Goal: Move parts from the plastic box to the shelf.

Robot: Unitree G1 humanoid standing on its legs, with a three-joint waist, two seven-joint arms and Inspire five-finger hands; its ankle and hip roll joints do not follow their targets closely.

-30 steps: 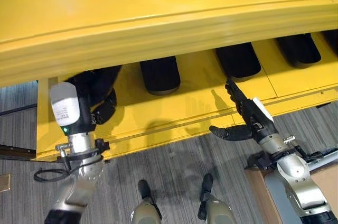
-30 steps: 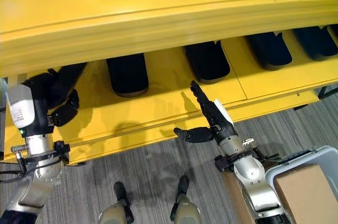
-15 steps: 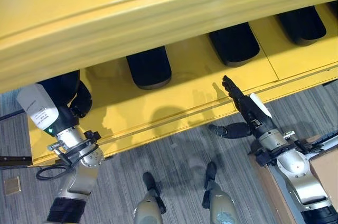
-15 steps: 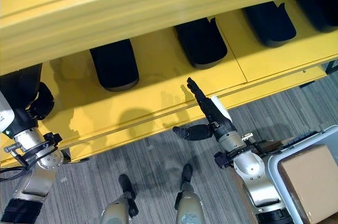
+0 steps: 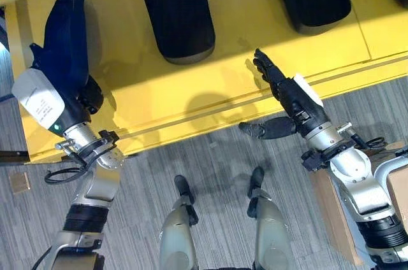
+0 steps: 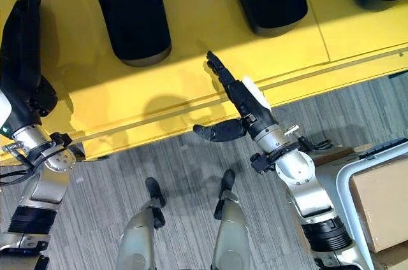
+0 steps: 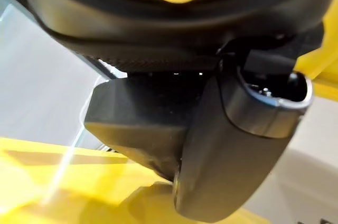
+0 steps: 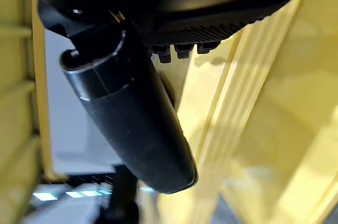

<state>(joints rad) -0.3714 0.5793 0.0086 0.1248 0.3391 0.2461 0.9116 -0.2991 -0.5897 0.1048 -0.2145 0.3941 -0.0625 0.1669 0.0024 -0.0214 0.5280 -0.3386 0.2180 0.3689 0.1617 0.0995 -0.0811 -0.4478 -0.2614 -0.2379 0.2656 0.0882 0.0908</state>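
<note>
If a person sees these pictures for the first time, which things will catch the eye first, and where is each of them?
The big yellow shelf spans the upper scene, with black parts standing in a row on it. At its left end the left hand holds a dark blue part against the shelf. The right hand is open, its straight fingers reaching over the shelf's front edge, while a cardboard box sits in a grey bin at lower right.
</note>
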